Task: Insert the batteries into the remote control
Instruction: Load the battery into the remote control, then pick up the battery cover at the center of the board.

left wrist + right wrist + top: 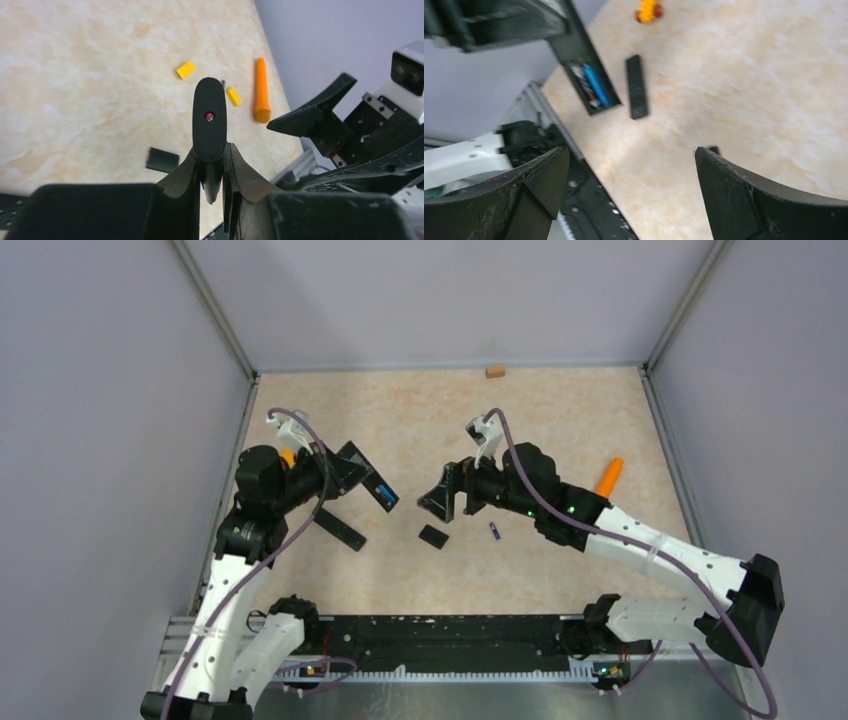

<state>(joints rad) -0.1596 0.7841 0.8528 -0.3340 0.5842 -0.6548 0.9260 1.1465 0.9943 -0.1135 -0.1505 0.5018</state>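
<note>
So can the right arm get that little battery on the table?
Probably yes: the battery lies bare on the table close by the right gripper, which is open and empty.

The table [420,410] had a pale beige top with a marbled, stone-like pattern, and it was boxed in by three plain walls of dull lilac-grey: a back wall [450,300], a left wall [100,440] and a right wall [770,420]. Slim metal posts [214,310] ran up the two far corners where the walls met, and a matching metal strip [450,367] lay along the foot of the back wall. The light was soft and even, laying only faint shadows on the table top.
</note>
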